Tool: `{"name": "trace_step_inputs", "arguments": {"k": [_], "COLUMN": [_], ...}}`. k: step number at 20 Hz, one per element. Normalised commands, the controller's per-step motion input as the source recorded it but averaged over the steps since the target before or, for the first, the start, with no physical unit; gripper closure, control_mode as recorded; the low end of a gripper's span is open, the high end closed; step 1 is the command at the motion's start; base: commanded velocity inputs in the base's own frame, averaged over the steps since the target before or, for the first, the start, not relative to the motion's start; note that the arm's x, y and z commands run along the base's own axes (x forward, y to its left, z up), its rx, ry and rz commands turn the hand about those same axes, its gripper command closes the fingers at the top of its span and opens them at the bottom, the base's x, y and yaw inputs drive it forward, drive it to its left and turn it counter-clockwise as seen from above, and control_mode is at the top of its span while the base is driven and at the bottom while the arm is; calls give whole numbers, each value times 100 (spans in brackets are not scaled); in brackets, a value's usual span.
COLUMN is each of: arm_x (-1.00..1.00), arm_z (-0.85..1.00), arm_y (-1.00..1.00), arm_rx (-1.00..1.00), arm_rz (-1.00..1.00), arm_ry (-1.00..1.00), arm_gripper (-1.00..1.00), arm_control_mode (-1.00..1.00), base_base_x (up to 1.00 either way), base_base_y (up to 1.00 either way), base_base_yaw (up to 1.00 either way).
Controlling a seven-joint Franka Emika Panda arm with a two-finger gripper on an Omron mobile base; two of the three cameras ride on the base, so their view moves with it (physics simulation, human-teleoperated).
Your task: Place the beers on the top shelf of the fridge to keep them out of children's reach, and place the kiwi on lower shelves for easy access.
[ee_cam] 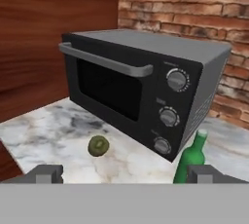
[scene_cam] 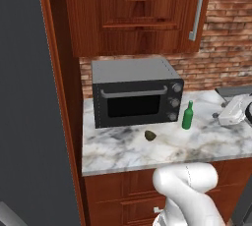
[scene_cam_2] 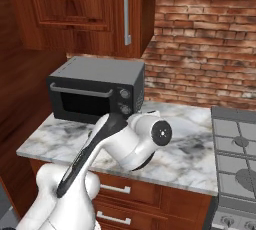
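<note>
A green beer bottle (scene_cam: pixel 187 116) stands upright on the marble counter (scene_cam: pixel 123 154), just off the front right corner of the black oven (scene_cam: pixel 135 92). The kiwi (scene_cam: pixel 150 135) lies on the counter in front of the oven, left of the bottle. In the hand view the kiwi (ee_cam: pixel 98 146) is at centre left and the beer (ee_cam: pixel 192 159) is close at lower right. My gripper (ee_cam: pixel 125 173) is open and holds nothing. It hovers low over the counter to the right of the bottle (scene_cam: pixel 219 111). The grey fridge (scene_cam: pixel 19 97) stands at the far left; its top shelf and lower shelves are out of view.
Wooden cabinets (scene_cam: pixel 138 14) hang above the oven, against a brick wall (scene_cam_2: pixel 200 49). A stove (scene_cam_2: pixel 235 149) adjoins the counter on the right. A wooden panel (scene_cam: pixel 64 97) separates the fridge from the counter. My arm (scene_cam_2: pixel 125 144) covers the counter's middle in the right base view.
</note>
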Motion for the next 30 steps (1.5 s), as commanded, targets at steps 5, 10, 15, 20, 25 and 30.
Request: {"name": "trace_step_inputs", "arguments": {"k": [5,10,15,20,25,30], "arm_x": [54,48,41,21,15,15], "arm_z": [-20,-15,-13,-5,-5,-17], "arm_y": [0,-1,-4,-21,-18,-2], "arm_rx": [7,11,11,8,3,0], "arm_rz": [9,7,5,1,0,0], "arm_ry": [0,0,0,-1,-3,-4], "arm_gripper": [-100,-100,-100,-100,-100,-100], "arm_control_mode": [-100,-100,-100,-100,-100,-100], "base_base_x": [0,0,0,0,0,0], "base_base_y": [0,0,0,0,0,0], "base_base_yaw": [0,0,0,0,0,0]}}
